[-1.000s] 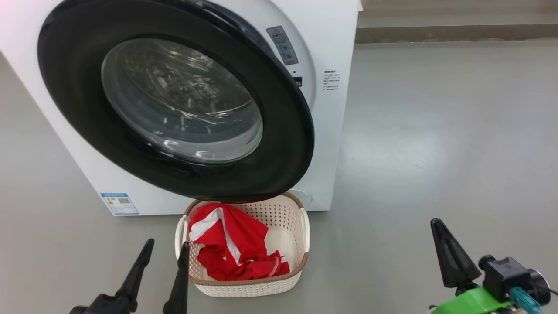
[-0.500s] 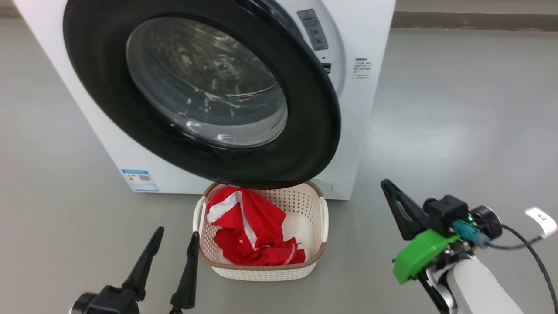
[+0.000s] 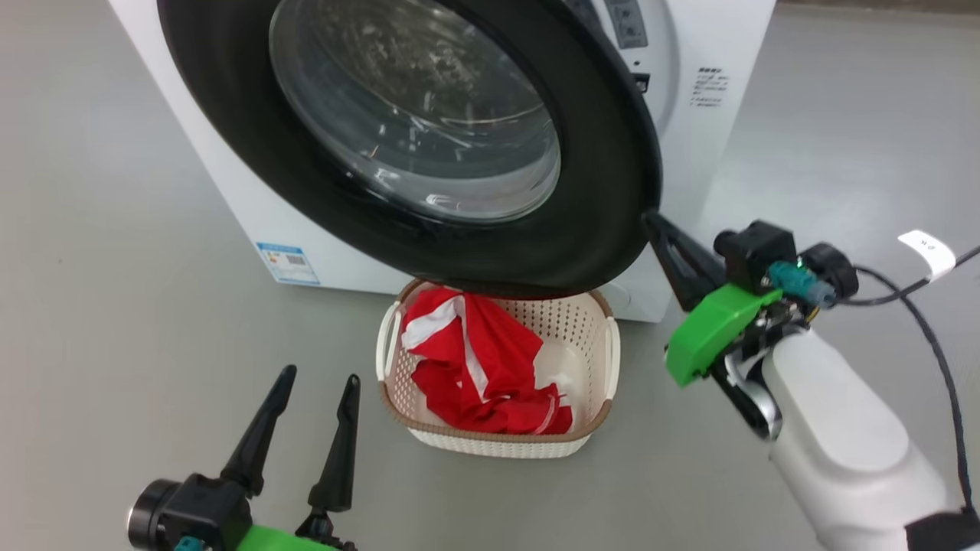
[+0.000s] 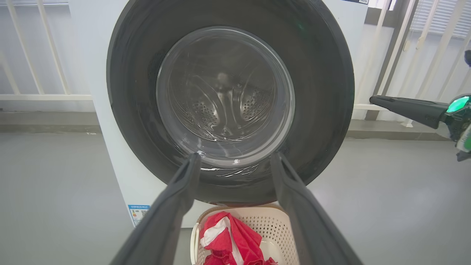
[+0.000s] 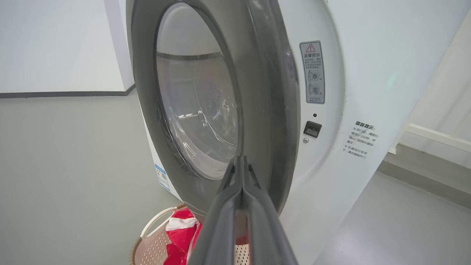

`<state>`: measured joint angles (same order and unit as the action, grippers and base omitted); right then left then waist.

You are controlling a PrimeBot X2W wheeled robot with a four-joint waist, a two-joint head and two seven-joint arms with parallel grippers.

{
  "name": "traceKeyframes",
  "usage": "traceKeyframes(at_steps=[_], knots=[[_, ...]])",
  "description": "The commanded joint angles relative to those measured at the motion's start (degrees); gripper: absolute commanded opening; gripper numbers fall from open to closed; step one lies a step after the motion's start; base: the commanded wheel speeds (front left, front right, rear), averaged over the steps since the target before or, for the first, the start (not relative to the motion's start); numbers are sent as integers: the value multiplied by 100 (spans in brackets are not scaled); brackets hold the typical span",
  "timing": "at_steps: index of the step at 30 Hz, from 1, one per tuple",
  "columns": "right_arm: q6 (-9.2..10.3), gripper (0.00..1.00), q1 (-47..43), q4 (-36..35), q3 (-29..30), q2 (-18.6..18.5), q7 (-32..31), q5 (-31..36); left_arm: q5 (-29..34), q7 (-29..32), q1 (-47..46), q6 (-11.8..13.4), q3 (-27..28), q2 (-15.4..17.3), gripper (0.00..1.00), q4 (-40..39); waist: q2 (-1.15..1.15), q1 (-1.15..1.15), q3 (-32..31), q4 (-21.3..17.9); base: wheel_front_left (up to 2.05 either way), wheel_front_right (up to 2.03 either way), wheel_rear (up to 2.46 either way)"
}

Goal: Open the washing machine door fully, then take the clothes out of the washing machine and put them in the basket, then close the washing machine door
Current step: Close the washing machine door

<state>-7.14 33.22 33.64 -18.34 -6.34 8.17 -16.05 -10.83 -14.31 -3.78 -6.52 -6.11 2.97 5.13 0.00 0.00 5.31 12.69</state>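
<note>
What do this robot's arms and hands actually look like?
The left gripper and right gripper each have two long tapering black fingers and a bright green cover. The right forearm is smooth white, with a black cable, white tag and teal plug.

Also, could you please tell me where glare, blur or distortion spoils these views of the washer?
Head view: white glare streaks on the bulging glass of the round black-rimmed washing machine door. Left wrist view: the lens splays the white railing bars outward. Right wrist view: the dark fingers of the shut right gripper blur near the lens; the door rim looks washed-out grey.
</note>
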Motion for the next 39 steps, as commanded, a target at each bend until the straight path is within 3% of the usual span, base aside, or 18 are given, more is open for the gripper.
traceKeyframes(at_steps=[1, 22, 39], knots=[[-35, 0, 242, -41, -104, 25, 69, -68, 56, -69, -221, 19, 168, 43, 100, -187, 0, 0, 179, 144, 0, 0, 0], [-35, 0, 2049, 1403, -538, -337, 560, -555, 97, -69, -595, -1, 44, 0, 100, -236, 0, 0, 980, 554, 0, 0, 0], [-35, 0, 3129, 1767, -404, -383, 681, -881, 148, -69, -943, 16, -20, -8, 100, -321, 0, 0, 1656, 443, 0, 0, 0]])
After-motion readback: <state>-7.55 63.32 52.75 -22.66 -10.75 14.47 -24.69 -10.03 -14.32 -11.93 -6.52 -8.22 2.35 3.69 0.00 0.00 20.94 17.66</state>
